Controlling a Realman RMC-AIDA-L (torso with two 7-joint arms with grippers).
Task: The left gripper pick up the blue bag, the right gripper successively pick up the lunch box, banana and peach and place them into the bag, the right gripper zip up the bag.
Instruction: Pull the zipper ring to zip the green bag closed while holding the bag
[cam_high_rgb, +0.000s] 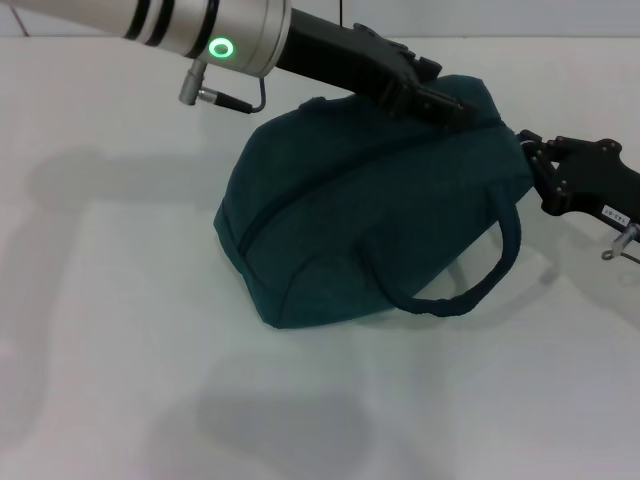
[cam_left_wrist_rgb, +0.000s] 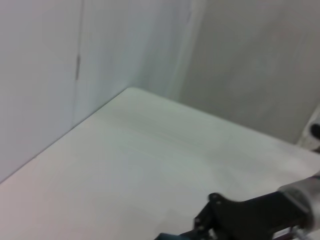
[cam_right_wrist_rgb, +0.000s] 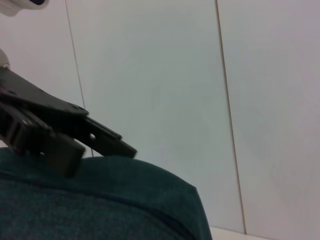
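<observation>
The blue bag (cam_high_rgb: 370, 215) lies on the white table (cam_high_rgb: 120, 330), bulging, with its zipper line running closed along the top and one handle (cam_high_rgb: 480, 285) drooping toward the front. My left gripper (cam_high_rgb: 440, 100) reaches over from the back left and is part open above the bag's top right; the right wrist view shows the left gripper (cam_right_wrist_rgb: 65, 142) just above the bag (cam_right_wrist_rgb: 100, 205). My right gripper (cam_high_rgb: 535, 165) touches the bag's right end, by the end of the zipper. It also shows as the right gripper (cam_left_wrist_rgb: 240, 217) in the left wrist view. Lunch box, banana and peach are out of view.
The left arm (cam_high_rgb: 200, 30) spans the back of the scene above the table. White wall panels (cam_right_wrist_rgb: 200, 75) stand behind the table.
</observation>
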